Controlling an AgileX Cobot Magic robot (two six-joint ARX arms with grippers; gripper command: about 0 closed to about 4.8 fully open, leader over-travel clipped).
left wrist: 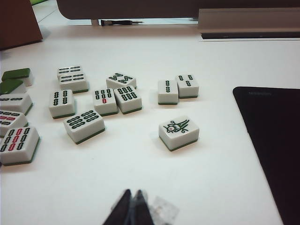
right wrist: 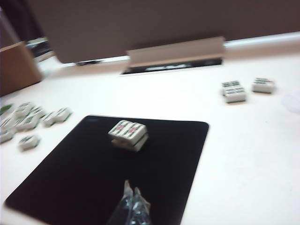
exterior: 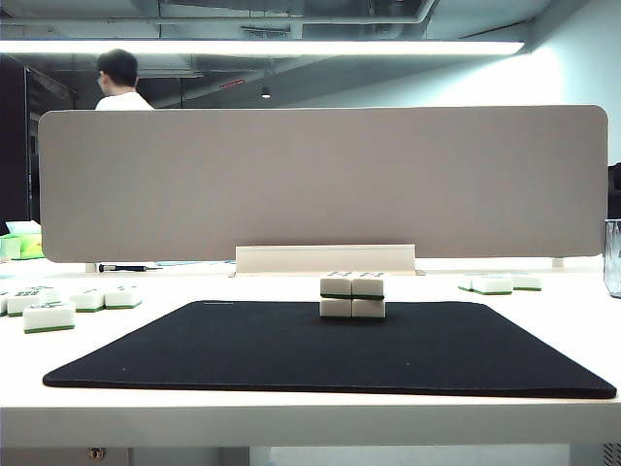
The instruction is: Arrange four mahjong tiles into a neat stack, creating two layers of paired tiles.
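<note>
Stack of four mahjong tiles [right wrist: 128,135] stands ahead of the clenched, empty right gripper [right wrist: 131,193]; the left gripper [left wrist: 131,196], also clenched, idles; a stray swing could topple it.

stack [exterior: 352,295]: white tiles w/ green backs, green+red marks on top | mat [exterior: 291,354]: black | table [exterior: 543,320]: white | loose tiles [left wrist: 84,125]: white/green, dk green bars, some red | bird tile [left wrist: 178,132]: green bird | divider [exterior: 320,180]: grey
</note>
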